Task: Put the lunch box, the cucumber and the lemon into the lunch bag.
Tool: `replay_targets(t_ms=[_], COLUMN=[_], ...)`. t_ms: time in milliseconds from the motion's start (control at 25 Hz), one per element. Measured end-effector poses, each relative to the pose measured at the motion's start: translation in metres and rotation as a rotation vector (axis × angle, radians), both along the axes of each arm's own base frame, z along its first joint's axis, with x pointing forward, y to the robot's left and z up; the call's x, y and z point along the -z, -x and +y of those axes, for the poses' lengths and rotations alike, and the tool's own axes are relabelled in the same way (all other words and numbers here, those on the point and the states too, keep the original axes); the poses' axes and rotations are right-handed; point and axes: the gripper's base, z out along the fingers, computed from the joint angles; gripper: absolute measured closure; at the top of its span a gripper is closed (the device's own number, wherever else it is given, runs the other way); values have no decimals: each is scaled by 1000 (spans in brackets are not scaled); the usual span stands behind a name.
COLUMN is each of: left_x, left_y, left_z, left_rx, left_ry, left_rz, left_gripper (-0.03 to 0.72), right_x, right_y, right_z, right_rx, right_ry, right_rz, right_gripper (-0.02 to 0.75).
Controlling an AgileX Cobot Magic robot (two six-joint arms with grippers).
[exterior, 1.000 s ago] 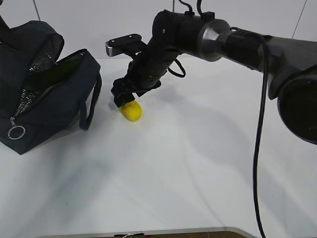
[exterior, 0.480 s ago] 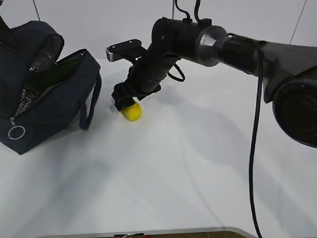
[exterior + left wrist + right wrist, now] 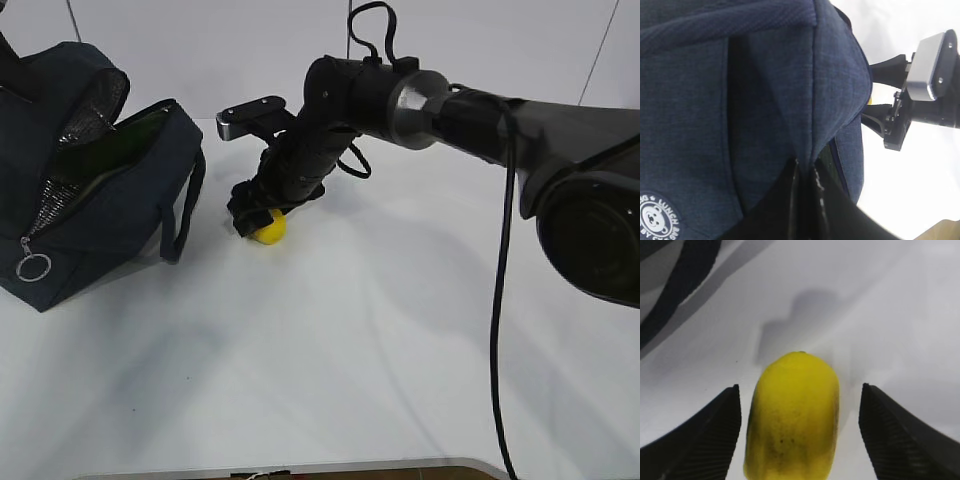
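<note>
The right pincer (image 3: 799, 435) stands with its two fingers apart, one on each side of the lemon (image 3: 792, 415), which lies on the white bench (image 3: 400, 340) left of centre in the outside view; a gap shows at both sides, so the fruit is not yet gripped. Further left, the lunch bag (image 3: 90, 190) gapes open in the upper left corner, something green showing inside, probably the cucumber; the lunch box is not visible. The left pincer (image 3: 807, 185) appears clamped on the bag's fabric. By my reckoning the lemon is the last item left.
</note>
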Motion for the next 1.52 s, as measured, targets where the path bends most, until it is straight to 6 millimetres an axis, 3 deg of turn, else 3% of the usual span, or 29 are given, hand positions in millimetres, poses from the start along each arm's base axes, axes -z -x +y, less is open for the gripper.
replay_targets(t_ms=[320,560,720,840,1200,1520], left_x=[0,0,0,0,2,2], left_y=[0,0,0,0,0,0], left_z=[0,0,0,0,3,3], left_rx=[5,7,7,7,9,9], left_ry=[-2,-3,-3,-3,-41,-45], left_rz=[-3,-5,-4,-4,0,1], left_gripper=[701,701,701,701,701,701], right_x=[5,5,2,-15,-114,-136], right_y=[-1,0,3,7,9,28], right_z=[1,-1,-2,-3,3,26], right_rx=[-1,-9,-17,-28,31,-34], right_ry=[3,26,50,73,-127,-468], right_rz=[5,18,61,120,11,227], right_gripper=[170,360,379,379,381,376])
